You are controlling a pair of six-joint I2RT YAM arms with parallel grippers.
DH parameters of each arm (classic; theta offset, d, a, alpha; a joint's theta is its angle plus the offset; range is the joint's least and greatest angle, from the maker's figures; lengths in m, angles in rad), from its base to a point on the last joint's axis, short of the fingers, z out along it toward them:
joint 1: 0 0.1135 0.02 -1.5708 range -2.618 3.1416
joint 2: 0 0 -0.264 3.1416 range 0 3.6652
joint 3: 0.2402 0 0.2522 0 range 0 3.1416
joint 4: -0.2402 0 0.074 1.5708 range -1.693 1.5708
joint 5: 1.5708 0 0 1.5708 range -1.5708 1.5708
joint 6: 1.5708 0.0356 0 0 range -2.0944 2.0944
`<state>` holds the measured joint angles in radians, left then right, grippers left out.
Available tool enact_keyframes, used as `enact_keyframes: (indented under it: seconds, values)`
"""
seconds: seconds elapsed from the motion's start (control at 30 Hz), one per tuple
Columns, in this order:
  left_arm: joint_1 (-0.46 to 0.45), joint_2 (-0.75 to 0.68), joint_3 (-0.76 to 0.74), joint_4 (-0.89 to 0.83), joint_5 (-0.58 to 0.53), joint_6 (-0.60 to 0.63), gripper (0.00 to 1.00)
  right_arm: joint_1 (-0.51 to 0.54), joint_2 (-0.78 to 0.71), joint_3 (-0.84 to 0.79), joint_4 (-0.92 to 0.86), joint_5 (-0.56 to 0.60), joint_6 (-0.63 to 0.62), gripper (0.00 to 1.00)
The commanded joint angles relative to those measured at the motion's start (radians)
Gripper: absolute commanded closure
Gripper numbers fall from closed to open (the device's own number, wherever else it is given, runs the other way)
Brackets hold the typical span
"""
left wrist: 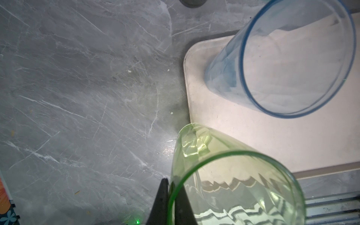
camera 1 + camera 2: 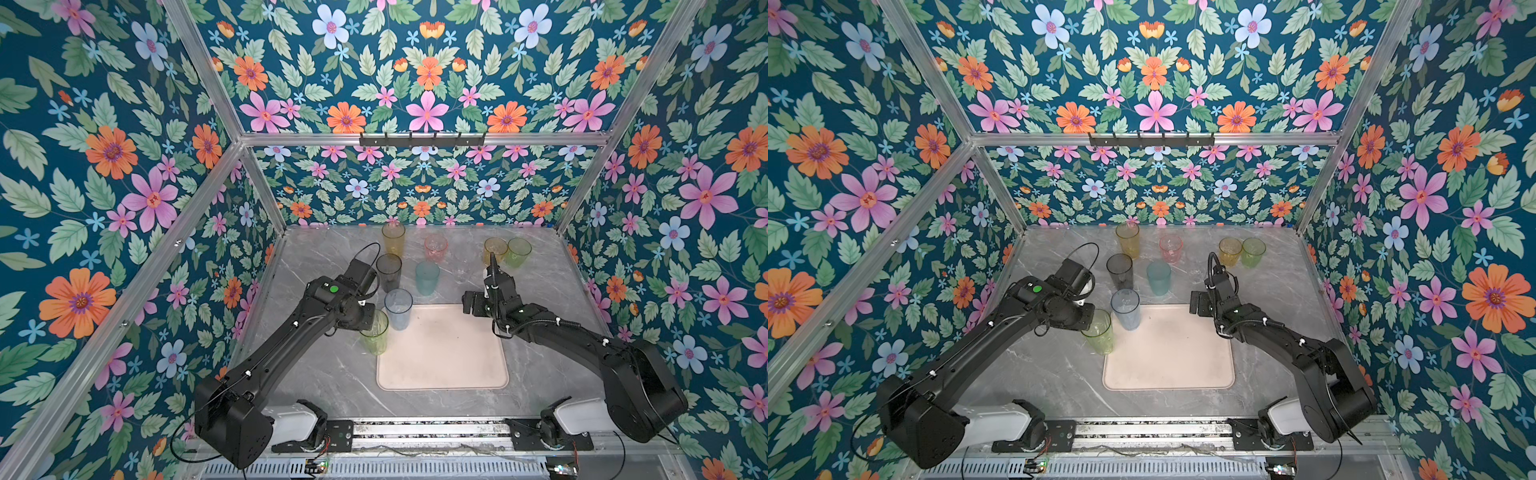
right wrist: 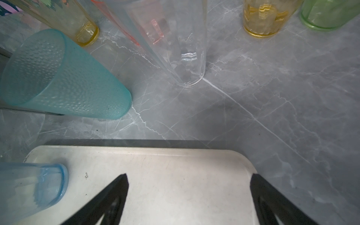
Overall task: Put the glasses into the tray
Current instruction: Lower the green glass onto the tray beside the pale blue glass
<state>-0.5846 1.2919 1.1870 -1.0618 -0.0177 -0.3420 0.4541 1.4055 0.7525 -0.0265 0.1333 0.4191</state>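
1. Yellow-green tumbler (image 2: 375, 334): mouth up, long axis near vertical, base at the tray's (image 2: 449, 365) left rim; whether it rests yet, I cannot tell.
2. Left jaws pinch its rim wall, 1 finger inside.
3. Blue-grey tumbler (image 2: 398, 309) stands upright in the tray's far-left corner: 1 done.
4. 7 glasses, the teal one (image 2: 427, 277) among them, wait on the surface (image 2: 332, 374) beyond the tray.
5. Right jaws spread, empty, over the tray's far-right corner.
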Motion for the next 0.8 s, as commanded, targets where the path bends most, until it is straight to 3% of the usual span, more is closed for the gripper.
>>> enact_keyframes:
  seconds: [0.0,0.77]
  values:
    - [-0.025,-0.008,-0.008,0.049,0.001,-0.016,1.00,0.000,0.005,0.006,0.001,0.006,0.006,0.01]
    - [-0.161,0.058,-0.071,0.181,-0.063,-0.164,1.00,0.000,0.011,0.014,-0.010,0.009,0.007,0.01]
